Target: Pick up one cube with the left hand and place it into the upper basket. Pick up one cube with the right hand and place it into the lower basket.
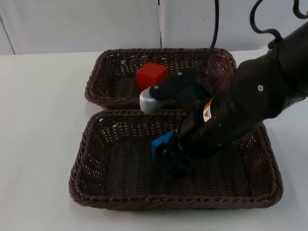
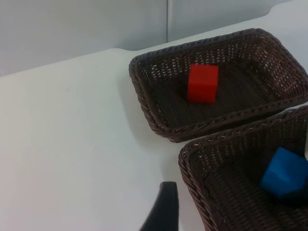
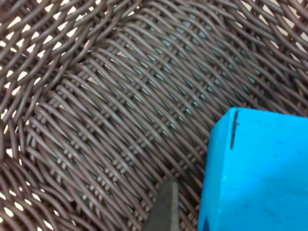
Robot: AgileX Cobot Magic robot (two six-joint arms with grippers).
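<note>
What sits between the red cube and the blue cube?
In the top view, the two baskets' adjoining rims and part of the right arm separate the red cube from the blue cube.

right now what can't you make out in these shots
- Right gripper, top view: it sits at the blue cube inside the lower basket, but the arm covers it, so grip or release is unclear.
- Blue cube, left wrist view: partly cut off by the picture edge; right wrist view: too close to tell whether it rests on the weave.
- Red cube in the upper basket, top view: its lower corner is hidden by the arm.
</note>
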